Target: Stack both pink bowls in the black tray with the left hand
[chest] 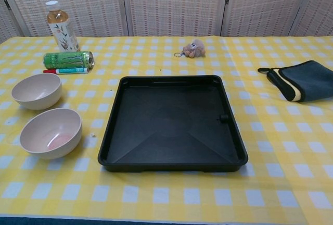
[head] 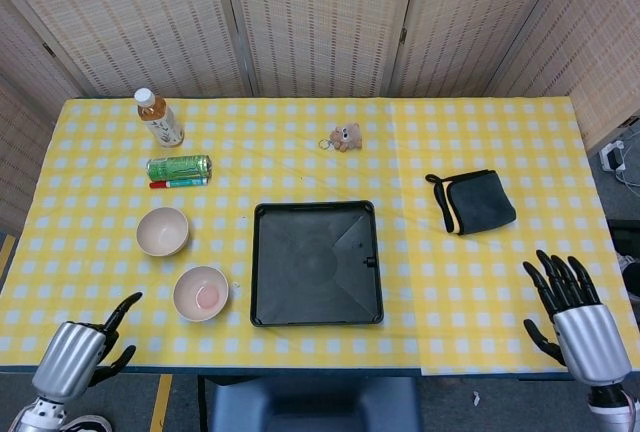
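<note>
Two pink bowls stand upright on the yellow checked cloth, left of the black tray (head: pixel 265 252) (chest: pixel 112 131). The farther bowl (head: pixel 162 231) (chest: pixel 36 90) is empty; the nearer bowl (head: pixel 201 293) (chest: pixel 50 133) has a pink smear inside. The tray holds nothing. My left hand (head: pixel 85 350) hangs at the table's front left edge, left of and below the nearer bowl, fingers apart, holding nothing. My right hand (head: pixel 565 302) is at the front right edge, fingers spread and empty. Neither hand shows in the chest view.
A tea bottle (head: pixel 159 118) (chest: pixel 61 26), a green can (head: pixel 178 167) (chest: pixel 68 60) and a red marker (head: pixel 177 183) lie behind the bowls. A small plush keychain (head: pixel 344 137) (chest: pixel 193 48) sits behind the tray. A folded dark cloth (head: pixel 472 202) (chest: pixel 304 80) lies to the right.
</note>
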You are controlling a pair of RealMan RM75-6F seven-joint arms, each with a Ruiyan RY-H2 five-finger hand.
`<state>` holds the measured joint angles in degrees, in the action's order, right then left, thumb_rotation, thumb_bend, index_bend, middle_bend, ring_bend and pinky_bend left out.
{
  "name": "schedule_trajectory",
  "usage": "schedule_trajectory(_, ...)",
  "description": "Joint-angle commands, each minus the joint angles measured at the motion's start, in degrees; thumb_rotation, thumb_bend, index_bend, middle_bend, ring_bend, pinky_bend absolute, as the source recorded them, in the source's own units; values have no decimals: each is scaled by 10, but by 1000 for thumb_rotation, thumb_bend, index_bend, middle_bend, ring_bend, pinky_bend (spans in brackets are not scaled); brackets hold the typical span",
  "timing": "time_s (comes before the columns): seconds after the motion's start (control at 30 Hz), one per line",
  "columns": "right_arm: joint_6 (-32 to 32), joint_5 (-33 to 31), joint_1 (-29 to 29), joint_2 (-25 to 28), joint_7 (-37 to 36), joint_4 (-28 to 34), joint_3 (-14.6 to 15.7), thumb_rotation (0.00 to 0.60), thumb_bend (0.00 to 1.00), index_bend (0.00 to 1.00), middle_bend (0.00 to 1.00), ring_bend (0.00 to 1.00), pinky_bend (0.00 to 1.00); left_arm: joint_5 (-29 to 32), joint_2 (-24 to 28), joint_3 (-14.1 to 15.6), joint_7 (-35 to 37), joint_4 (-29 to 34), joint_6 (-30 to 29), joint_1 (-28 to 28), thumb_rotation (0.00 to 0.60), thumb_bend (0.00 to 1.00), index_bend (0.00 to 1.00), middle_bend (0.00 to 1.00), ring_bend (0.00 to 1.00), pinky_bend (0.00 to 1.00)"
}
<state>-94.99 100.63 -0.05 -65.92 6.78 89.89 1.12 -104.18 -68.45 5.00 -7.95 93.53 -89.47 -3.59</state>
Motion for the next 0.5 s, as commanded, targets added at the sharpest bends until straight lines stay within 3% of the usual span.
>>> schedule_trajectory(0.03, -2, -2, 3, -2, -10, -8, -5, 600, 315, 0, 0, 0, 0, 11, -44, -24, -19, -20, -32, 7, 600, 336, 311, 1000, 1000, 1000)
schedule_trajectory(0.13, 2, -7, 4, -1, -14, -9, -6, 600, 315, 0, 0, 0, 0, 7, -65, -21, -5, -32, -36, 8, 600, 336, 376, 1000, 1000, 1000)
schedule_trajectory(0.3, -4, -4, 1, 0, -16, -7, -5, 600, 315, 0, 0, 0, 0, 27, -73, -9, 1, -12, 7, 0, 600, 336, 433, 1000, 1000, 1000)
schedule_trajectory(0.5, 1, -7, 3, -1, -14, -5, -7, 600, 315, 0, 0, 0, 0, 30, -93, -4, -34, 2, 39, -11, 600, 328, 462, 1000, 1000, 1000)
